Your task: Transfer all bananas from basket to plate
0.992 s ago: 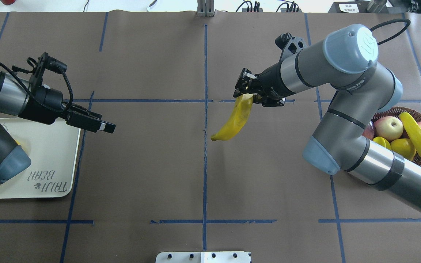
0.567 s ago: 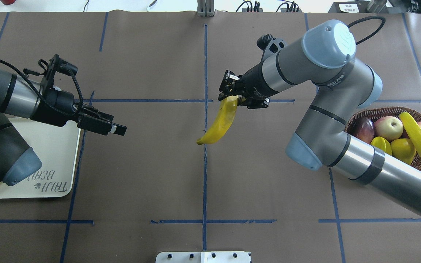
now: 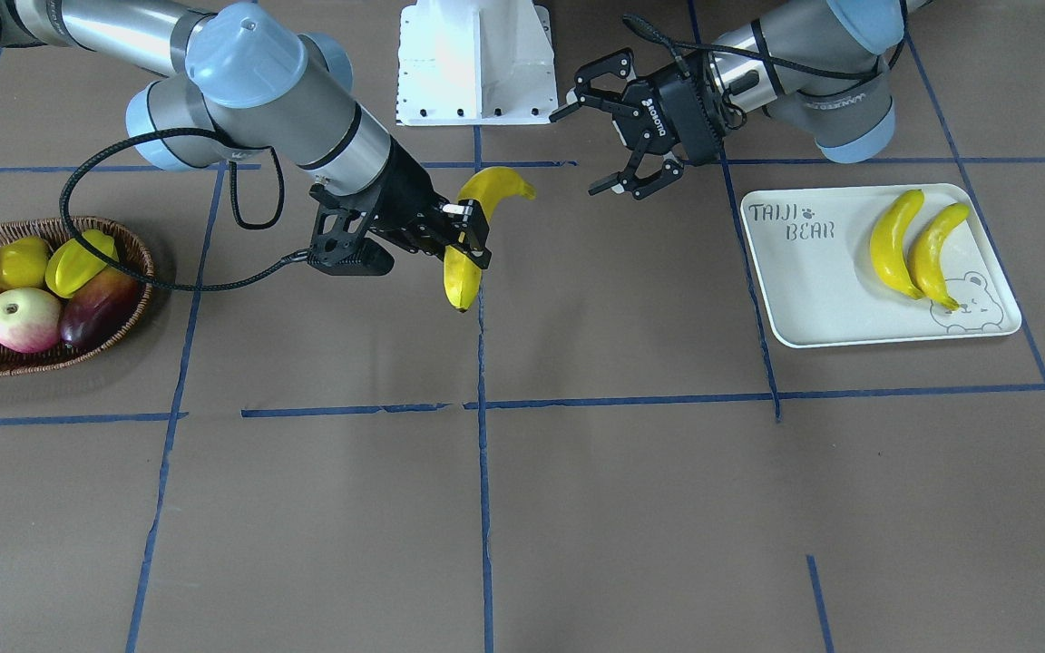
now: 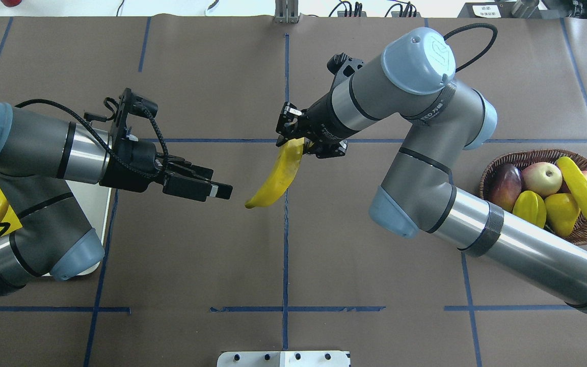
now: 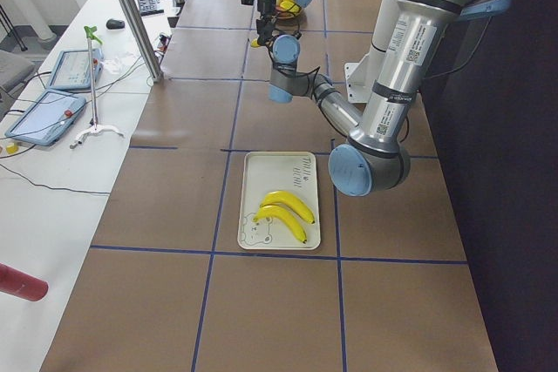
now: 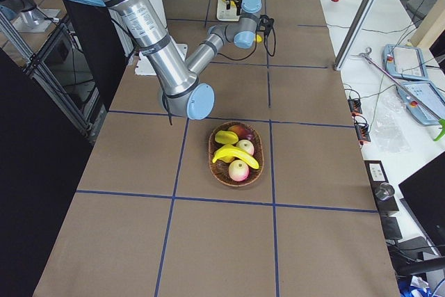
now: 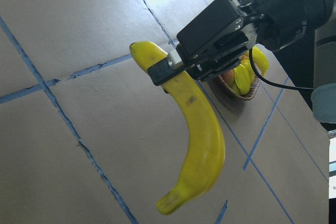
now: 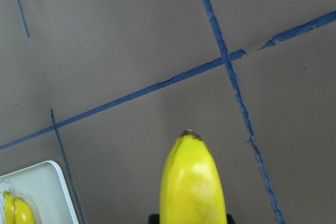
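Held banana [image 4: 276, 178]: pinched near its upper end by the right fingers [image 3: 475, 238]; it hangs tip-down, clear of the desk [image 4: 196, 265].
Handling (judged): light, rigid, glossy skin, likely slippery; the long free end may swing.
Hold point (judged): mid-body, just below the right fingers.
Left fingers [image 3: 640, 177]: spread wide, empty, facing the banana, near but apart.
Plate [image 3: 813, 299]: to the right of the left fingers in the front view; two bananas [image 3: 890, 245] side by side.
Basket [image 4: 483, 176]: well to the left of the right fingers in the front view; one banana [image 4: 579, 191] lies across apples [image 4: 542, 178] and other fruit.
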Controlling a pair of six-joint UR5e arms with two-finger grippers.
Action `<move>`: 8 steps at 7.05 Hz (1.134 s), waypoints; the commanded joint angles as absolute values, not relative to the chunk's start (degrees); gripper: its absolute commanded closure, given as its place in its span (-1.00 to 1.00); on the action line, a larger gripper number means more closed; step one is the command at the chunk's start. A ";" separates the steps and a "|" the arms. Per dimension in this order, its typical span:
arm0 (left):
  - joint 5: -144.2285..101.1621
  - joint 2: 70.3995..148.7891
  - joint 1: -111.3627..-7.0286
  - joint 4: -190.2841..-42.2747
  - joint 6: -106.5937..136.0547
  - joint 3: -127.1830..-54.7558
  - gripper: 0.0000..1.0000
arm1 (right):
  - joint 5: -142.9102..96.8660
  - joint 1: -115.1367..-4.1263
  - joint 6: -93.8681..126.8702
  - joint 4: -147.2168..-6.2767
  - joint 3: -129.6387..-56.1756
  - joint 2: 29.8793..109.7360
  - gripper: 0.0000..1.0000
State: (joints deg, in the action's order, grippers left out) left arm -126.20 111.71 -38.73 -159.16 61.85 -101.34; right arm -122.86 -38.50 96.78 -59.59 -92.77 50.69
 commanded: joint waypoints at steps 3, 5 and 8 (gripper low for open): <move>-125.95 112.85 -37.53 -159.43 62.23 -101.34 -1.00 | -122.96 -35.86 97.99 -58.71 -93.07 49.83 1.00; -125.86 112.85 -37.01 -159.43 62.23 -101.34 -1.00 | -122.52 -35.16 99.66 -58.71 -93.25 48.87 1.00; -125.95 112.76 -36.91 -159.43 62.23 -101.25 -1.00 | -122.34 -34.98 100.02 -58.71 -93.25 47.90 0.98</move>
State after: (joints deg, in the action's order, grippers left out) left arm -125.92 112.80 -36.99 -159.43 62.23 -101.31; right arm -122.40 -35.04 99.89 -58.71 -93.25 48.28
